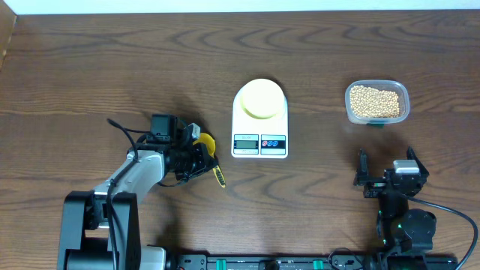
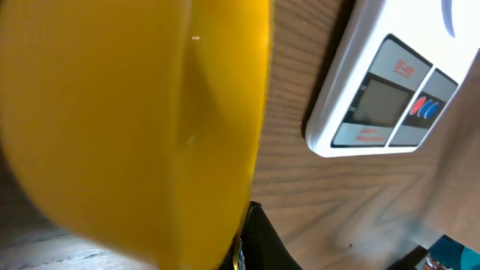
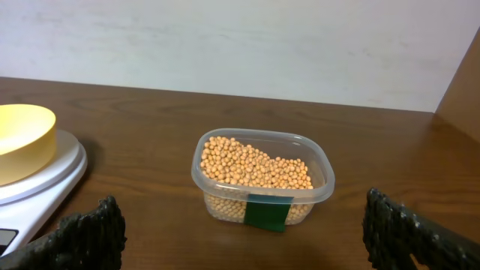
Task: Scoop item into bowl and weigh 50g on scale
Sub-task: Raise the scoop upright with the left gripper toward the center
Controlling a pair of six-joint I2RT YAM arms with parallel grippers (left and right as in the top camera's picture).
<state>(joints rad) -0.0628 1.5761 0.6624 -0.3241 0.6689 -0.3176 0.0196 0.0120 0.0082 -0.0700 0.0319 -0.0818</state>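
Observation:
The white scale (image 1: 259,127) stands mid-table with the pale yellow bowl (image 1: 261,98) on its platform. The tan beans (image 1: 376,100) fill a clear plastic tub (image 1: 404,94) at the right. My left gripper (image 1: 193,159) is left of the scale's front, shut on a bright yellow scoop (image 1: 204,142) whose handle points toward me. The scoop (image 2: 127,112) fills the left wrist view, with the scale (image 2: 382,97) beyond it. My right gripper (image 1: 390,178) is open and empty, in front of the tub. The right wrist view shows the beans (image 3: 255,163), the bowl (image 3: 22,135) and the scale (image 3: 52,176).
The tub (image 3: 324,184) carries a green label (image 3: 268,212) on its near side. A pale wall runs behind the table's far edge. Dark wood table (image 1: 90,75) lies around the scale and tub.

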